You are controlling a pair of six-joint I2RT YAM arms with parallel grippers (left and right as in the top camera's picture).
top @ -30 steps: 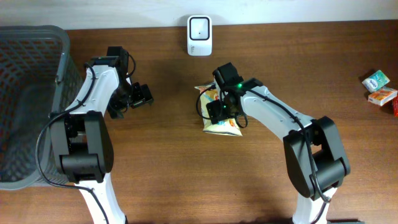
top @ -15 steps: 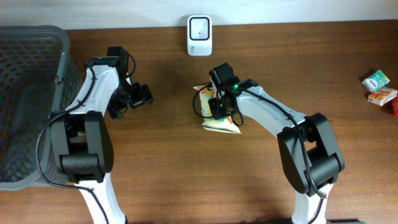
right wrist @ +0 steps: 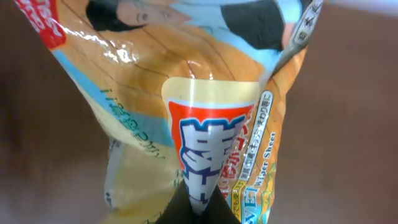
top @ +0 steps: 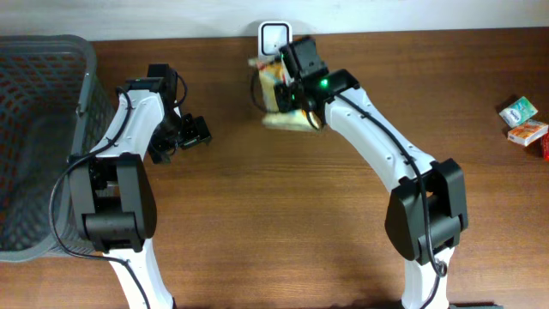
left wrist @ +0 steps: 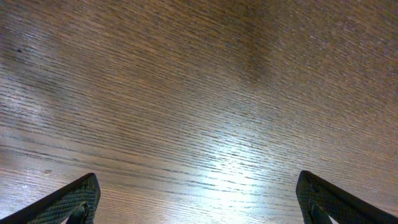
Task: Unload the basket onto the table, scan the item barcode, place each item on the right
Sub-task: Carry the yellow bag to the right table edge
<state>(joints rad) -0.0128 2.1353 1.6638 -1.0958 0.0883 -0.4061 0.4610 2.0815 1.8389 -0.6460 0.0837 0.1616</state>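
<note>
The bag of wiper sheets is at the middle of the back edge of the table (top: pixel 257 223), just beside the white scanner (top: pixel 274 36). From above, one end of the bag overlaps the scanner's left front corner. Its long axis runs roughly from the back edge toward the front edge, a little slanted, with the pale sealed end toward the front.

The right claw (right wrist: pixel 199 213) is closed together on a fold of the bag, and the pinched film rises from the claw as a sharp ridge. The bag is glossy, wrinkled plastic film in yellow-orange and light blue. It carries an orange-red field with large white and blue characters, and a red patch sits in one corner. A strip of small print runs along the fold, but I cannot read it with certainty.

The left claw (top: pixel 187 133) is near the left part of the table with its fingers wide apart and holds nothing; below it is only brown wood grain. A dark mesh basket (top: pixel 43 129) stands at the left edge. Some small packs (top: pixel 523 122) lie at the right edge.
</note>
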